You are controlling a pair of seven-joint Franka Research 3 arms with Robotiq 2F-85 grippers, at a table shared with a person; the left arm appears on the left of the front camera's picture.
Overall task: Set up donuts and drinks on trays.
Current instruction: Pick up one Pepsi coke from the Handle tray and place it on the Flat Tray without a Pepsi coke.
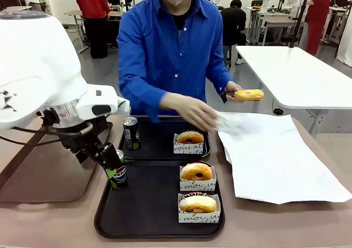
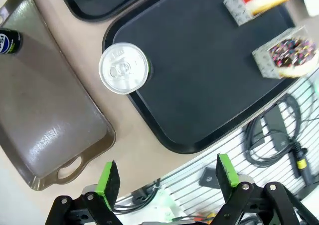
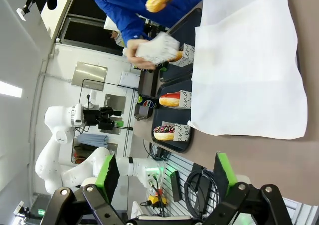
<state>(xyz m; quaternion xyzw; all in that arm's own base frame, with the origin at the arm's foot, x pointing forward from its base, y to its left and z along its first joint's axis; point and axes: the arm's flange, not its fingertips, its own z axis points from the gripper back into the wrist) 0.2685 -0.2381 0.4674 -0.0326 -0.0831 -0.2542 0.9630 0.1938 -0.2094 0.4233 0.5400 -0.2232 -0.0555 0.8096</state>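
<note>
Front view puts the near tray at the middle of the bench, with two boxed donuts along its 3 o'clock side: a red-iced donut and, nearer the robot, a chocolate-sprinkled donut. A Pepsi can stands at the tray's 9 o'clock edge, partly hidden by the left gripper, which hangs right at it. Left wrist view looks down on that can's silver top, set on the tray's rim side, with the gripper's jaws spread wide and nothing between the green pads.

At 12 o'clock from the near tray lies the far tray, carrying a second can at its 9 o'clock side and a boxed glazed donut at 3 o'clock. The person's hand reaches over this tray, while the other hand holds a yellow-iced donut in the air. White paper is spread at 3 o'clock of both trays; a brown tray lies at 9 o'clock.

Right wrist view shows the right gripper well above the bench, jaws wide apart and empty.
</note>
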